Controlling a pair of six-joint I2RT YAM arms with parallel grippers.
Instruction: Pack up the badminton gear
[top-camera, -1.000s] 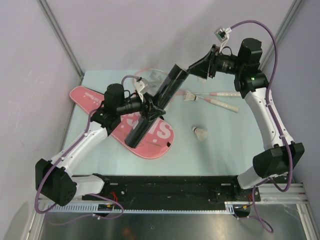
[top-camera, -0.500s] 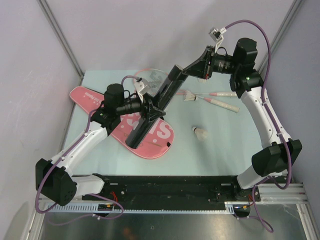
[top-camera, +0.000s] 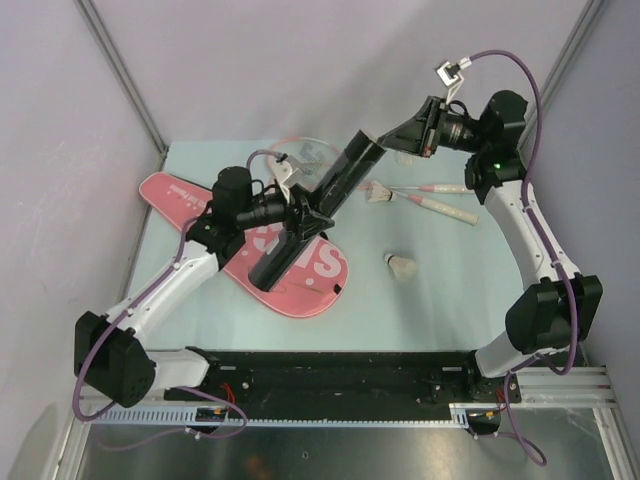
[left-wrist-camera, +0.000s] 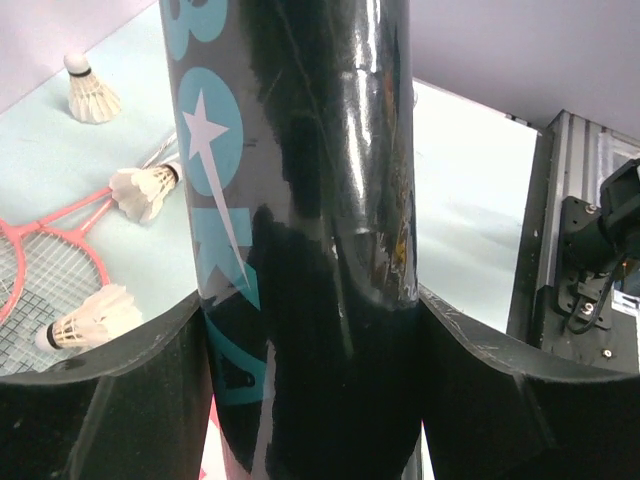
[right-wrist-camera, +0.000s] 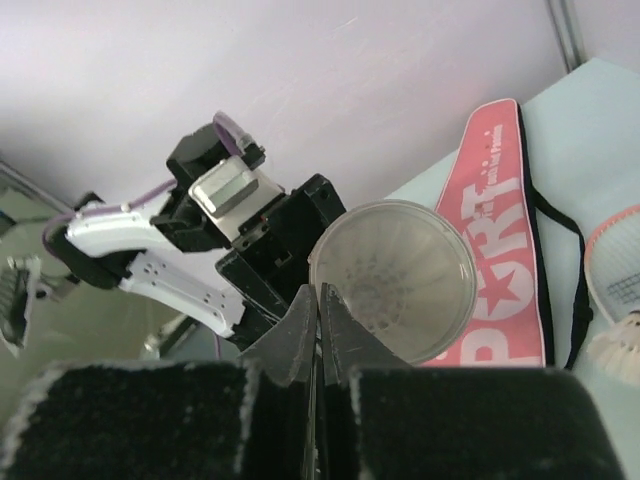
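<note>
While spread wide, grips with the left gripper (top-camera: 300, 222) on both sides of a dark glossy cylindrical tube (top-camera: 340, 180) with turquoise lettering, fingers (left-wrist-camera: 110, 400) pressed against its wall. Holds that tube tilted above the table, lower end over a pink racket-shaped fabric bag (top-camera: 195, 198) with white lettering, capped upper end raised toward the far right.

Has the right gripper (right-wrist-camera: 320, 295) fully closed, fingers flat against each other with nothing seen between them, tips right at the near rim of the tube's cap. Cannot tell whether touching that rim. Pale and translucent cap over the tube's end, contents unclear.

Bag flat on the pale green table top (top-camera: 470, 300), slanting from far left toward near centre.

Two thin pink-framed rackets (top-camera: 447, 210) with white handles on the far side, strung heads behind the tube, handles out to the right. One small white feather shuttlecock (top-camera: 402, 267) alone, near the bag's right end. Another (top-camera: 380, 193) beside the racket shafts. A third (left-wrist-camera: 88, 320) at the edge of a strung head.
</note>
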